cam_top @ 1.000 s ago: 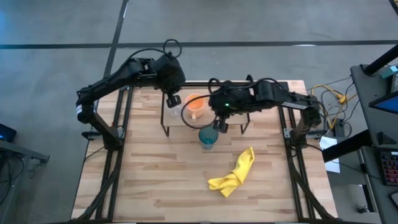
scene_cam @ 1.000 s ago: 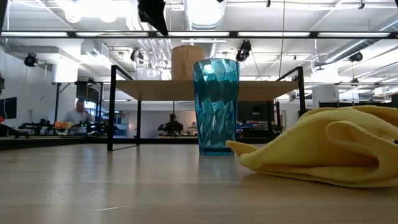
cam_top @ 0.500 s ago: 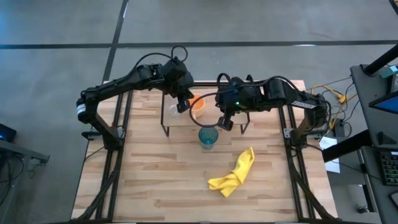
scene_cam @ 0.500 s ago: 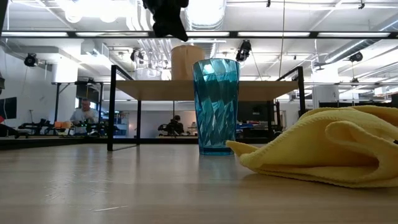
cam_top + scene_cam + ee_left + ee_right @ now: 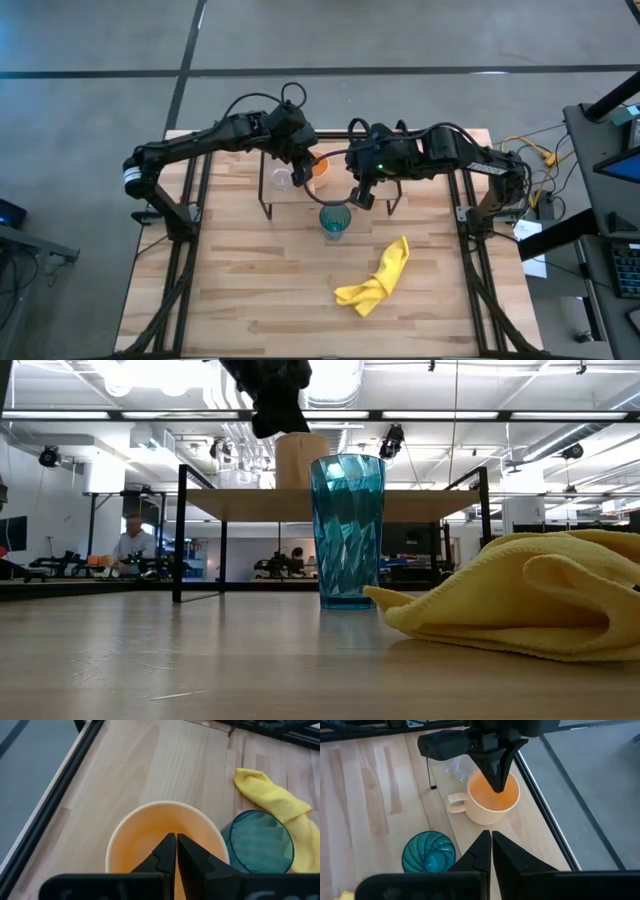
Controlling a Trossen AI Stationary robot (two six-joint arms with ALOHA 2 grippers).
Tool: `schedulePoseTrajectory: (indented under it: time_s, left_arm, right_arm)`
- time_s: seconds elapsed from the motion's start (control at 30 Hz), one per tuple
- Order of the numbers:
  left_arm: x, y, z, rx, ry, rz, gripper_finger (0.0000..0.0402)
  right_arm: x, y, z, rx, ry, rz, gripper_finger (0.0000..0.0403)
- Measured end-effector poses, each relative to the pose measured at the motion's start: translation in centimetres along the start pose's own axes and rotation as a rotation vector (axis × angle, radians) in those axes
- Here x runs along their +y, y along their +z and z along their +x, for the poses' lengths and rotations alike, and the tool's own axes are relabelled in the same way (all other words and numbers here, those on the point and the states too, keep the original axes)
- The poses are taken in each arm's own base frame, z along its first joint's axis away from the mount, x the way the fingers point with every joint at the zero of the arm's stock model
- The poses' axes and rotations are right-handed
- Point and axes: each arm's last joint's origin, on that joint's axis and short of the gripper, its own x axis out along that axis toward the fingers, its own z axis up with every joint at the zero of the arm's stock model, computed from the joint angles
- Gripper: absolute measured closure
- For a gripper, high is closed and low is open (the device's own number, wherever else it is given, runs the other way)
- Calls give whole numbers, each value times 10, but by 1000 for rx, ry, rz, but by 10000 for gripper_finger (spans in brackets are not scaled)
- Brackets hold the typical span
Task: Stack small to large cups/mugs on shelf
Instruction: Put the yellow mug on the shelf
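A cream mug with an orange inside [image 5: 318, 168] stands upright on the low wooden shelf [image 5: 300, 193], its handle [image 5: 454, 803] sticking out sideways. The small clear glass cup [image 5: 283, 180] stands on the shelf beside it. The teal tumbler [image 5: 335, 220] stands upright on the table in front of the shelf. My left gripper [image 5: 497, 787] is shut and points down over the mug's opening [image 5: 165, 837]; I see no touch. My right gripper [image 5: 360, 195] is shut and hovers above the shelf's front edge, near the tumbler [image 5: 429, 852].
A crumpled yellow cloth [image 5: 378, 280] lies on the table nearer than the tumbler, toward the right. In the low view the shelf board [image 5: 250, 505] stands on thin black legs [image 5: 180, 535]. Bare tabletop [image 5: 230, 290] stretches along the near left. A person [image 5: 130, 540] sits in the room behind.
My left gripper has moved toward the table's right and slightly down, from beside the glass cup to over the mug's opening. The cups, tumbler and cloth have stayed where they were.
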Motion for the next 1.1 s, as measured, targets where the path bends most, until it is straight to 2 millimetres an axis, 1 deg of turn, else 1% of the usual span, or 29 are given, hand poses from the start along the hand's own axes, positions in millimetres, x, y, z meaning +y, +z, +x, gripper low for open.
schedulePoseTrajectory:
  time_s: [0.43,0.63,1.1]
  left_arm:
    - [-1,3,28,8,-33,-19,402]
    - [-2,5,31,-16,-42,-13,401]
    - [-2,16,30,-127,-48,2,401]
  right_arm:
    - [0,0,0,0,0,-2,394]
    - [0,0,0,0,0,-5,394]
    - [0,0,1,1,-1,-23,394]
